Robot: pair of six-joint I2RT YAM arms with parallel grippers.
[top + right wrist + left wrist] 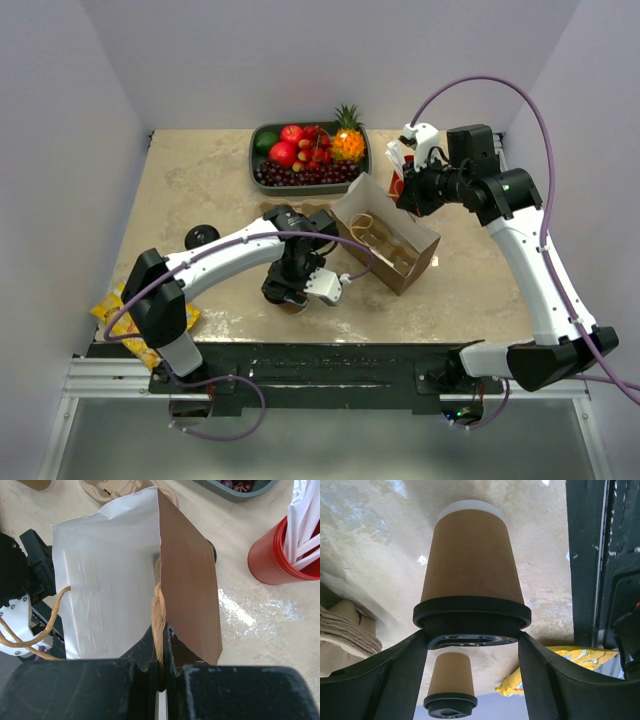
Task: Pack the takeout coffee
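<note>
The takeout coffee [471, 560], a kraft-brown cup with a black lid [470, 611], fills the left wrist view. My left gripper [472, 640] is shut on it, one finger pressing each side of the lid. From above, that gripper [295, 290] points down at the table's middle and covers the cup. A brown paper bag [388, 238], white inside [100, 580], lies open to its right. My right gripper [162, 630] is shut on the bag's twisted paper handle [159, 605] at the rim and holds the mouth up [405, 190].
A second lidded brown cup [451, 677] stands left of the arm [202, 237]. A red cup of white straws [277, 555] is beside the bag. A grey fruit tray [262, 160] sits at the back, a tan cardboard carrier [345, 625] near the bag, and a yellow snack packet [115, 308] at the front left.
</note>
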